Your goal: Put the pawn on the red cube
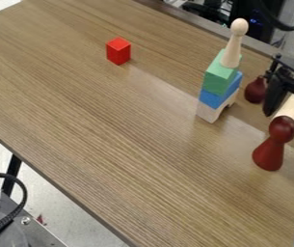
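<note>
Camera view places the red cube [118, 51] alone on the wood-grain table [110, 130], well apart from the other pieces. A pale pawn [232, 52] stands upright atop a stack: green block [220, 77] uppermost, blue block [215, 99] beneath, notched pale block [208, 113] at the base. The stack stands between the cube and the black gripper [276, 91], located at the right edge; whether the gripper is parted or clenched cannot be determined. Nearer the camera, a dark red pawn [270, 154] stands upright, its head overlapping a pale cylinder [293, 107] in view. A dark red rounded piece [255, 91] is partly hidden beside the gripper.
</note>
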Controlling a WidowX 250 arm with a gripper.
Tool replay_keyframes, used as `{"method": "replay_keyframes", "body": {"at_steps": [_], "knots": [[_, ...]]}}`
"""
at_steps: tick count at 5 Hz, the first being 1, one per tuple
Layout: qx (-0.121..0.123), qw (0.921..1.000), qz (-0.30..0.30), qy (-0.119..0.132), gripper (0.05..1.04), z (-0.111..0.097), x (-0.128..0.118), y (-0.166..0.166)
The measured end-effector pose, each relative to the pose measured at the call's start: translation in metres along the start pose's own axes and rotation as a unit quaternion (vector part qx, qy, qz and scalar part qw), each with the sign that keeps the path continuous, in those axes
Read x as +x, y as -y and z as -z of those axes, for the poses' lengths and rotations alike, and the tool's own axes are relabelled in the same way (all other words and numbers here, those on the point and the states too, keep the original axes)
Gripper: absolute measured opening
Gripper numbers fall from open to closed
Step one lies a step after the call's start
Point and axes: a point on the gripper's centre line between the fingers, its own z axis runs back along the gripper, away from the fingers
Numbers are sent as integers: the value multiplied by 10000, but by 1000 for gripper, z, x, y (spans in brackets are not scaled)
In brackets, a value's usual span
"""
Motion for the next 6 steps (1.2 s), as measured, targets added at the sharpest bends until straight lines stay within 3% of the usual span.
{"method": "replay_keyframes", "body": {"at_steps": [2,3,4,5,6], "knots": [[-84,9997,-63,239,998,11,4,1],[-119,9998,-88,94,966,30,6,2],[-121,9997,-167,104,671,37,15,-4],[-90,9997,-208,12,575,39,18,-9],[-172,9995,-238,-106,575,39,16,-15]]}}
